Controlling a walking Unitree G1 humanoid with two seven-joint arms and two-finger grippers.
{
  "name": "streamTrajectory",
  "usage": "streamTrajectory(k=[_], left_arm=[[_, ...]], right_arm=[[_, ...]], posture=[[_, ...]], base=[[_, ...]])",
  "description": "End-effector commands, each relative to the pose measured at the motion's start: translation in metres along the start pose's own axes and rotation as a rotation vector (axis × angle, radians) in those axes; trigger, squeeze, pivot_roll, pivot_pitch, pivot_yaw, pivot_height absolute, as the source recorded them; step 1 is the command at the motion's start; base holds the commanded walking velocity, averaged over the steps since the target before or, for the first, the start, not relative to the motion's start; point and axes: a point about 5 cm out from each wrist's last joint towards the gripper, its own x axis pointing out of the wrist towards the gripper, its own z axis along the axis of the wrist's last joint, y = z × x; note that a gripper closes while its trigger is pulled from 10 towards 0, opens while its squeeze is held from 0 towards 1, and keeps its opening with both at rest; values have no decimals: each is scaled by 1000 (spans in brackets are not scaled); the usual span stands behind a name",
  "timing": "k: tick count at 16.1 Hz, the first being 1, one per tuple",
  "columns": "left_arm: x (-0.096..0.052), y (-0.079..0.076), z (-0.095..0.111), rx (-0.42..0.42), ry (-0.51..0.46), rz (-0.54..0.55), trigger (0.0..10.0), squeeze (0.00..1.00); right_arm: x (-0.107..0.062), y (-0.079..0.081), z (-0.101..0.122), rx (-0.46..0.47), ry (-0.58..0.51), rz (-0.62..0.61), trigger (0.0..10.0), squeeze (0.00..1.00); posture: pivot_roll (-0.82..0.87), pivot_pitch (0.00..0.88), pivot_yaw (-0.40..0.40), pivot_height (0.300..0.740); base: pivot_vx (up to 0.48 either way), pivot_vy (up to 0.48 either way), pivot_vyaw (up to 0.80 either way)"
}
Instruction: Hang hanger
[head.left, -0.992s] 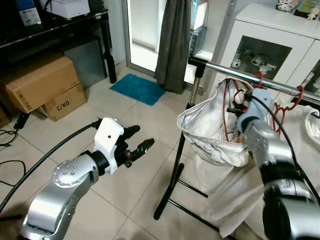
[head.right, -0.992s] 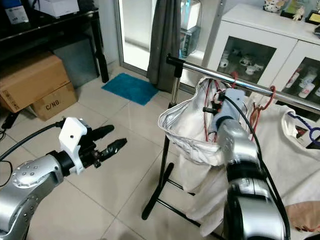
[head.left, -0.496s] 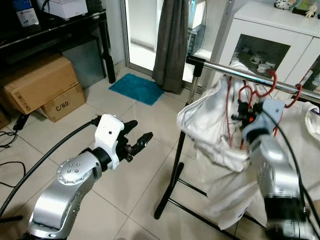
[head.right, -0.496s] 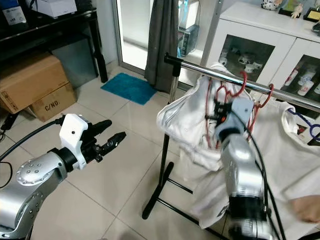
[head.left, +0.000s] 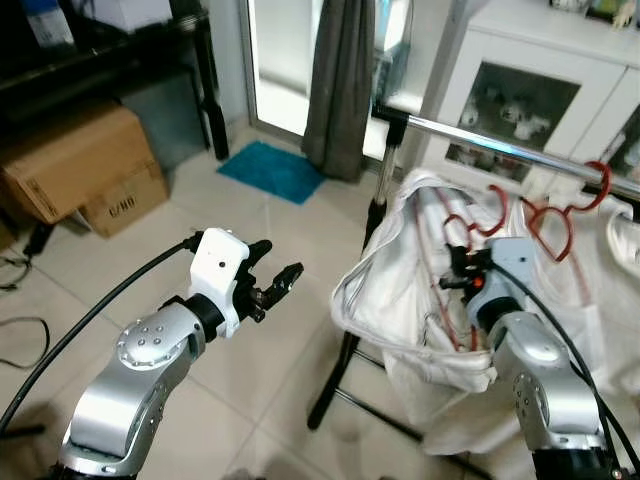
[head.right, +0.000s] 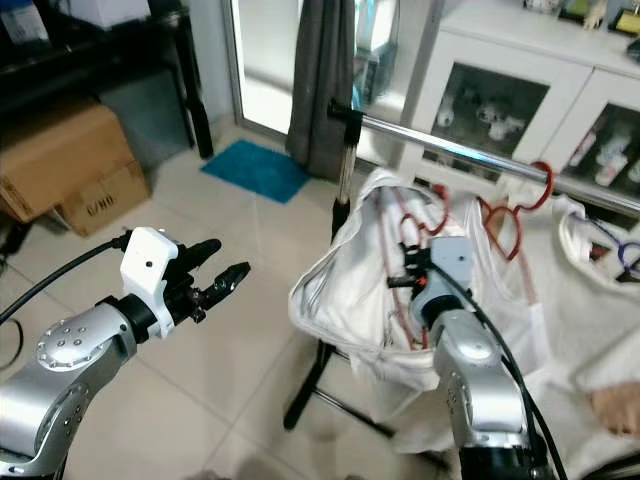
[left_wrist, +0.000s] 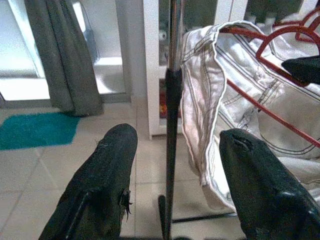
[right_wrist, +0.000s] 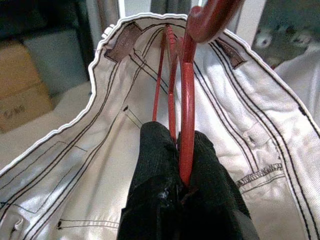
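My right gripper is shut on the neck of a red hanger that carries white trousers. The fingers pinch the red wire inside the open waistband. The hanger's hook curls up just below the chrome rail of the clothes stand, apart from it. Another red hook sits on the rail further right. My left gripper is open and holds nothing. It hovers over the floor left of the stand's black post, pointing at it.
The stand's black feet spread over the tiled floor. A white shirt hangs at the right, before a white glass-door cabinet. Cardboard boxes sit under a black table at left. A teal mat and grey curtain lie behind.
My right gripper has come back with the hanger and trousers, so the hook that was up by the rail now sits apart from it. The left arm has barely moved.
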Motion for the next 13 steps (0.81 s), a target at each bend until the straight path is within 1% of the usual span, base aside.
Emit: streamTrajectory(k=[1,5,8,12,13], left_arm=[[-2,-2,-2,1,13,6,10000,0],[-3,-3,-4,-2,17,10,10000,0],[-1,-2,-3,3,14,10,10000,0],[0,-1,-3,22,23,13,10000,0],[2,1,-3,35,29,25,10000,0]], right_arm=[[-3,0,12,-22,-44,-1,0,0],[-11,8,4,-4,5,33,0,0],[-13,17,4,2,26,98,0,0],[-15,23,7,-24,17,186,0,0],[-17,30,11,-45,1,262,0,0]], posture=[[-43,0,-50,740],[-49,0,-51,740],[-53,0,-50,740],[-58,0,-47,740],[-61,0,-45,740]], base=[[-292,0,0],[-292,0,0],[-278,0,0],[0,0,0],[0,0,0]])
